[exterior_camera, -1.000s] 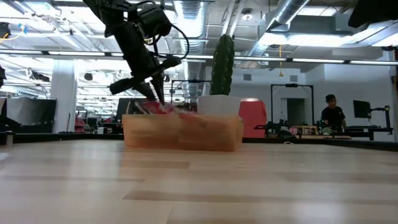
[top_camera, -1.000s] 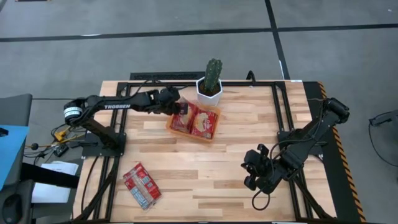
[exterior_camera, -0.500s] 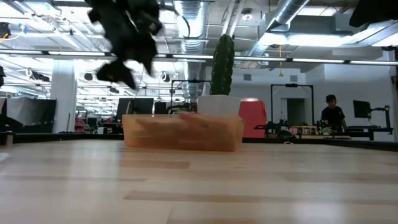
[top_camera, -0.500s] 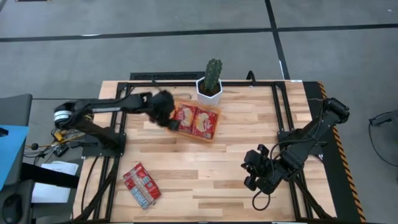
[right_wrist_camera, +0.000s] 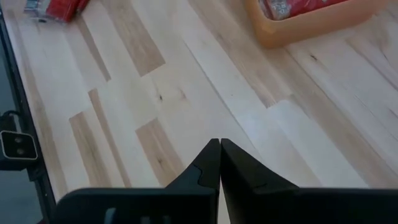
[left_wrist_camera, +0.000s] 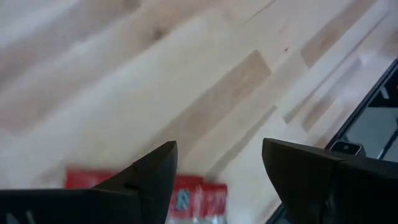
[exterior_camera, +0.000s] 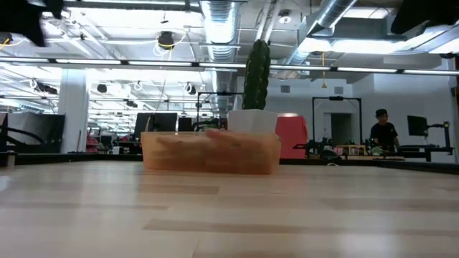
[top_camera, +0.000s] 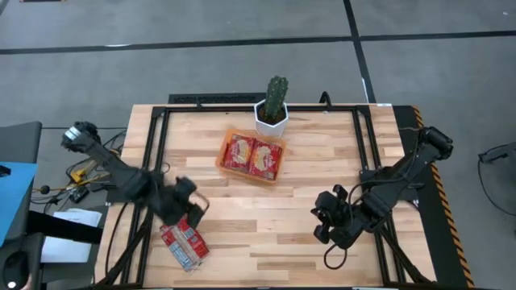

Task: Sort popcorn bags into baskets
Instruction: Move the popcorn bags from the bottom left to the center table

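The orange basket [top_camera: 223,163] stands at the far middle of the table, with popcorn bags [top_camera: 252,155] lying flat in it. It also shows in the low view as the basket [exterior_camera: 210,153]. A small pile of red popcorn bags [top_camera: 185,244] lies flat near the table's near left corner. My left gripper [top_camera: 190,214] hovers open just beyond that pile; between its fingers [left_wrist_camera: 152,177] a red bag [left_wrist_camera: 189,198] shows below. My right gripper [top_camera: 326,228] waits shut over the near right of the table, its closed fingertips [right_wrist_camera: 219,149] above bare wood.
A white pot with a green cactus [top_camera: 274,105] stands right behind the basket. Black frame rails [top_camera: 153,153] run along the table's left, right and far sides. Bare wood [top_camera: 266,225] lies between the pile and my right gripper.
My left gripper has let go of a popcorn bag, which now lies in the basket's left half. The arm has then swung quickly from the basket toward the table's near left, ending over the pile of bags. My right arm has barely moved.
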